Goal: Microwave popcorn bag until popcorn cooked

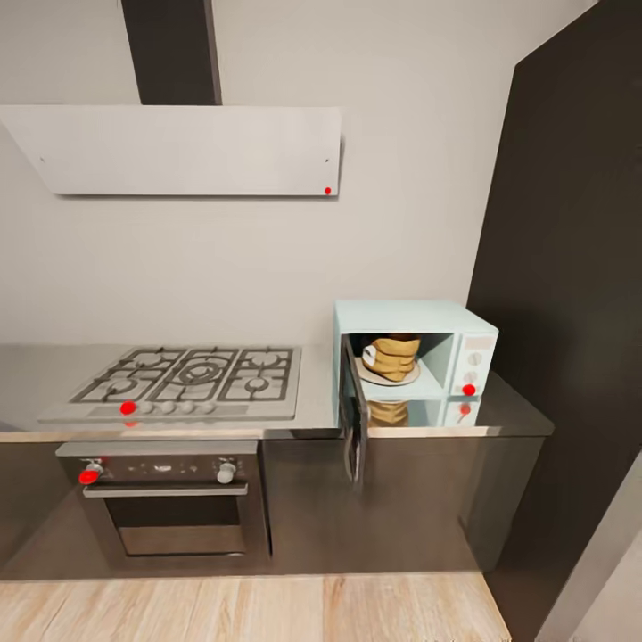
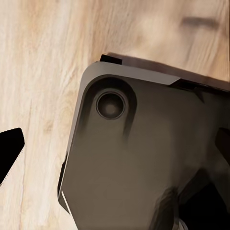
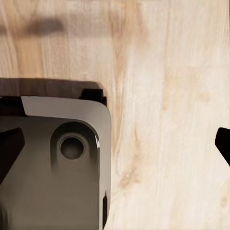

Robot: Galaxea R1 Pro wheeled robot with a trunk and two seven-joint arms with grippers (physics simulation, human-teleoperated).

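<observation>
Popcorn bag [image 1: 392, 356] sits inside the microwave [image 1: 414, 364], right of centre in the head frame, resting on the round turntable [image 1: 389, 374] in the open cavity. Microwave stands on the countertop [image 1: 517, 412] at its right end, hard against the tall dark cabinet [image 1: 571, 312]. Microwave door [image 1: 353, 419] hangs open, swung out toward me past the counter edge, and seen nearly edge-on. To the left: steel gas hob [image 1: 187, 382], oven [image 1: 169, 499] under it, white hood [image 1: 178, 150] above. My arms hang low: both wrist cameras look down at the wood floor [image 2: 38, 72] and the corners of my own dark base [image 2: 143, 163]. Of the left gripper [image 2: 115, 155] I see one dark fingertip at the left edge of its frame and another at the right edge, well apart, nothing between them, so it is wide. The right gripper [image 3: 117, 151] likewise: tips at opposite edges of its frame, wide and empty. Judgement: loading is done; the step in hand is shutting the door, then starting the heat. To do it well I should roll closer first, since I stand back from the counter, then raise one arm and push the door's outer face near its free edge, sweeping it along its arc until it latches. Keep the fingers out of the cavity, so the bag is not tipped. Only then press the red button [image 1: 469, 390] on the white panel [image 1: 474, 364].
</observation>
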